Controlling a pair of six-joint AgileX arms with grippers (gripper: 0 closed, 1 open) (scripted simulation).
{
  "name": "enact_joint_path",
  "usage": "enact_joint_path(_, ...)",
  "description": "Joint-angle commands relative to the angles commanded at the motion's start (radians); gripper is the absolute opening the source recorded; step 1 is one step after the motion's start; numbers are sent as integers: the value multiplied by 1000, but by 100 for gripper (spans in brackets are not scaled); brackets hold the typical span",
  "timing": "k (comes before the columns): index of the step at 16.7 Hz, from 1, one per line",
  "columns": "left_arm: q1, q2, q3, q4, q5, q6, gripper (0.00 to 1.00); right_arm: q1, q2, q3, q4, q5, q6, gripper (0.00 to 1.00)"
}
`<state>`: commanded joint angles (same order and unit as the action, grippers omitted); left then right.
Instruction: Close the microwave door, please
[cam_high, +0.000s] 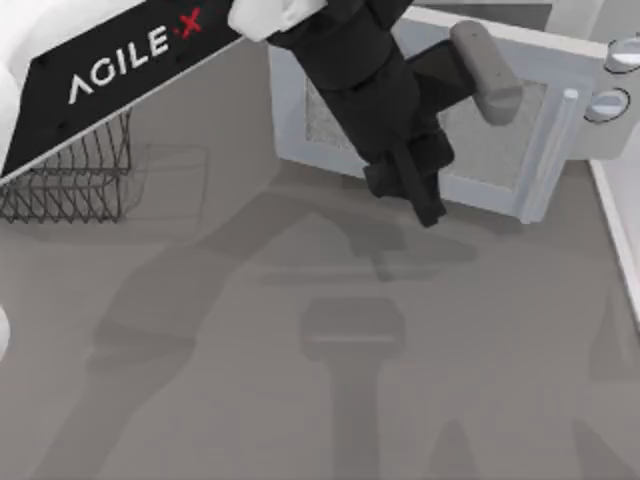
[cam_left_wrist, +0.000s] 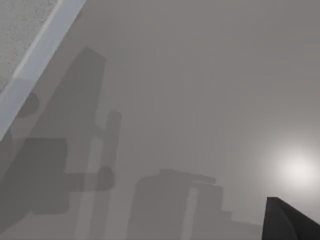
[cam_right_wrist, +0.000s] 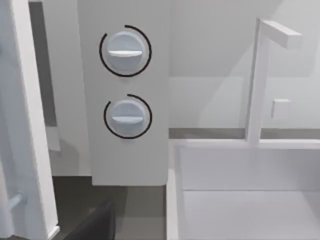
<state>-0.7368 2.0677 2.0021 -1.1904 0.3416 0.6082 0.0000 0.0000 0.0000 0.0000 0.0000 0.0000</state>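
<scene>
One microwave (cam_high: 600, 60), one door (cam_high: 480, 150), two knobs (cam_right_wrist: 125, 51). One wire rack (cam_high: 75, 175). One sink (cam_right_wrist: 240, 190) with one tap (cam_right_wrist: 257, 80).

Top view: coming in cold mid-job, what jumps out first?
The left arm, white with a black AgileX panel, sweeps in from the top view's left, its dark left gripper over the microwave door, which hangs open near the table's back right. A wire rack sits at back left. In the right wrist view, two round knobs face the camera.

Soft, even light is falling from above, casting blurred arm shadows across the tabletop (cam_high: 200, 400); a bright glare spot is glowing there.
</scene>
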Motion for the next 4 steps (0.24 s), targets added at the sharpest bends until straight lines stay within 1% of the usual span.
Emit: enact_joint_path(4, 9, -24, 54, 37, -15, 2, 0, 0, 0, 0, 0, 0, 0, 100)
